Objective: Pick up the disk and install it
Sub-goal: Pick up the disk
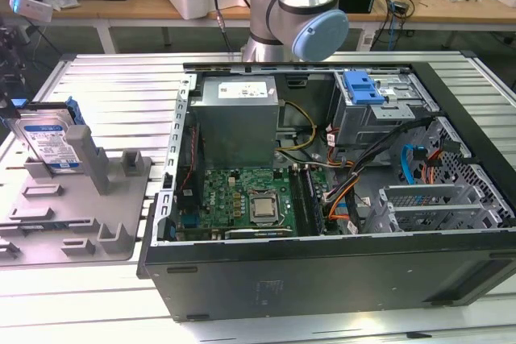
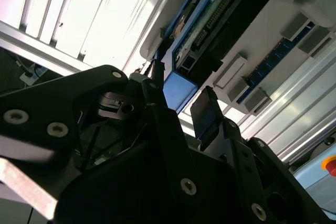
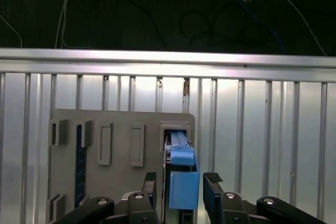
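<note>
The disk (image 1: 50, 141) stands on edge in a slot of the grey holder plate (image 1: 72, 223) at the exterior view's left, its white-and-blue label facing out and blue carrier around it. In the first wrist view my gripper (image 3: 181, 183) is open, one black finger (image 3: 150, 182) on each side of the disk's blue carrier (image 3: 184, 174), with a gap on both sides. The second wrist view shows the disk (image 2: 220, 14) from its circuit-board side, its blue end sitting between the fingertips of the gripper (image 2: 178, 100). The arm's joints (image 1: 298, 6) are at the back.
The open computer case (image 1: 322, 279) lies on the slatted metal table (image 1: 121, 86), with motherboard (image 1: 250, 199), grey power-supply box (image 1: 238, 118), loose cables and a drive cage with a blue bracket (image 1: 363, 86). The holder plate (image 3: 121, 129) carries several other slots and blocks.
</note>
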Controlling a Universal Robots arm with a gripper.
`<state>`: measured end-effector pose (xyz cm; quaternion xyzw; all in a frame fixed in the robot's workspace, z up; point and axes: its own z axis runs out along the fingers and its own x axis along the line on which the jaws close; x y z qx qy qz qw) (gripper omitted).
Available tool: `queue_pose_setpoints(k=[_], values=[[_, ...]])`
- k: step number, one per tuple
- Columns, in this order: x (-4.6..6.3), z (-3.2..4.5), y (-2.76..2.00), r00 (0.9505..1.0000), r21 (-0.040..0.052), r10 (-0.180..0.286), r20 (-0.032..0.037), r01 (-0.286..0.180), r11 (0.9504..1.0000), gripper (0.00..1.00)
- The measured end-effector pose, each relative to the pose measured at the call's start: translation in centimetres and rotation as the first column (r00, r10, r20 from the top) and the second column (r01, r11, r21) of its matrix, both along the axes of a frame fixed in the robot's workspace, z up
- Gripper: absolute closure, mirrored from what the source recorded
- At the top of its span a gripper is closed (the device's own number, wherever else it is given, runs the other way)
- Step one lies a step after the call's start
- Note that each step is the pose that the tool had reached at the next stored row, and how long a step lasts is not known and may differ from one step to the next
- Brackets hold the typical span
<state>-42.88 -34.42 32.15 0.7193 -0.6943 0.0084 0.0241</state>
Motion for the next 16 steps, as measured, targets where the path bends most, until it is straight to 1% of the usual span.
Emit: queue_pose_setpoints(k=[16], values=[[-0.21,-0.73,0.0,1.0,0.0112,0.0,0.0002,0.0,0.9999,0.52]])
